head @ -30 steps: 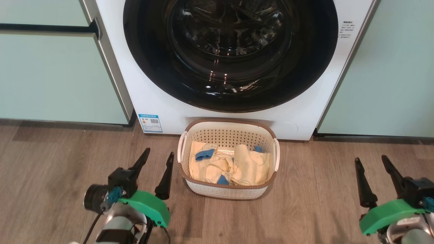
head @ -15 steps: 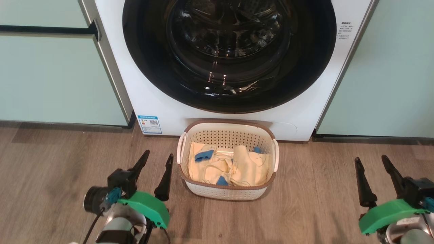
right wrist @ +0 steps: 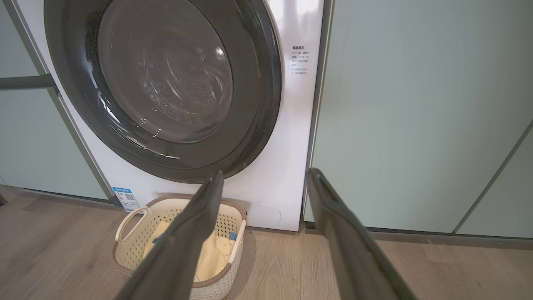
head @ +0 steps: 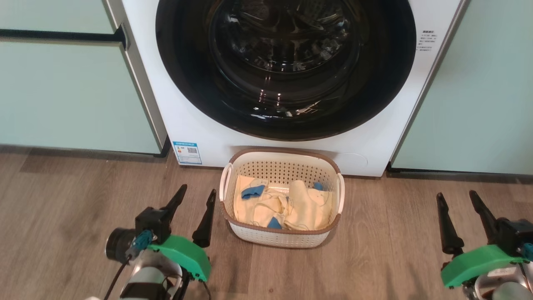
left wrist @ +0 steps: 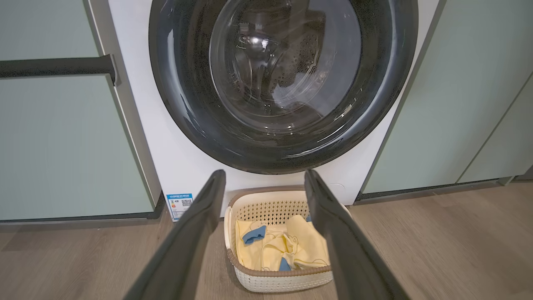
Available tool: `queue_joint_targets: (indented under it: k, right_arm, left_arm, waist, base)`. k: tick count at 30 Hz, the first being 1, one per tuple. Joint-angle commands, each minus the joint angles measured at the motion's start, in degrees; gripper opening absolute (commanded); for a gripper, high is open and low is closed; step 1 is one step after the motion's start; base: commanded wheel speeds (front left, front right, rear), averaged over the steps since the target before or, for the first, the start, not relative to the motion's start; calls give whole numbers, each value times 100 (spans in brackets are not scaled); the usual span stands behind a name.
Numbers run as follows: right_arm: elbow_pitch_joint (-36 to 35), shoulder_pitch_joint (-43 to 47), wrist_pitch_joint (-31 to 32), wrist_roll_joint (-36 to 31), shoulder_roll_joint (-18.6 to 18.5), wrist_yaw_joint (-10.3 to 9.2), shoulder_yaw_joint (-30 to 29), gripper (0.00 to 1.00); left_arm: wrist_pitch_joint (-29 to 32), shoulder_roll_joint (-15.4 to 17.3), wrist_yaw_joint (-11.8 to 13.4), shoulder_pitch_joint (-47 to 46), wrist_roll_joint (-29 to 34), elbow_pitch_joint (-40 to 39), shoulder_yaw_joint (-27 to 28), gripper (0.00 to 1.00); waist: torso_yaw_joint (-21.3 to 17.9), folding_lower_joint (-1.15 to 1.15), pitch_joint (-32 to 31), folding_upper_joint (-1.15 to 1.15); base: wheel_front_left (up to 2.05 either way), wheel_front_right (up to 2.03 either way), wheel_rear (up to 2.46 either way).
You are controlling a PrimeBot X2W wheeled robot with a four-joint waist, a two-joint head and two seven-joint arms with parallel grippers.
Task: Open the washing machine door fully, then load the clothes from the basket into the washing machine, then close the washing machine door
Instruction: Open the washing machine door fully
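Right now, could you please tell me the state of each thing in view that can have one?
washing machine door: shut, flush with the machine front.
basket: upright on the floor, loaded.
clothes: crumpled inside the basket.
left gripper: open, empty.
right gripper: open, empty.
cabinet panels: shut.

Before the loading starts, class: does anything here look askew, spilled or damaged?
Nothing stands out. The washing machine door sits shut, the basket stands upright before it, and the clothes lie inside it, none spilled.

Clothes (head: 291, 206) in basket (head: 283, 237) — door (head: 183, 87) closed
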Motion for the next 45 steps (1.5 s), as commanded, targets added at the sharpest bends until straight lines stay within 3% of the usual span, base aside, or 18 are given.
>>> queue_joint_targets:
  k: [1, 23, 45]
  right_arm:
    - [-203, -236, -62, 36, -53, -6, 83, 100]
    - [-249, -261, -62, 52, -23, -6, 25, 100]
    - [-284, -290, -62, 76, 4, -6, -20, 100]
  left_arm:
    - [-52, 62, -8, -331, 49, -146, 187, 100]
    - [-52, 55, 6, -353, 71, -278, 229, 100]
    - [-52, 50, 20, -373, 124, -292, 242, 100]
  waist:
    - [-4, 0, 2, 0]
    - [-52, 0, 95, 0]
    - [-62, 0, 188, 0]
  base:
    - [101, 101, -203]
    - [112, 112, -225]
    - [10, 10, -20]
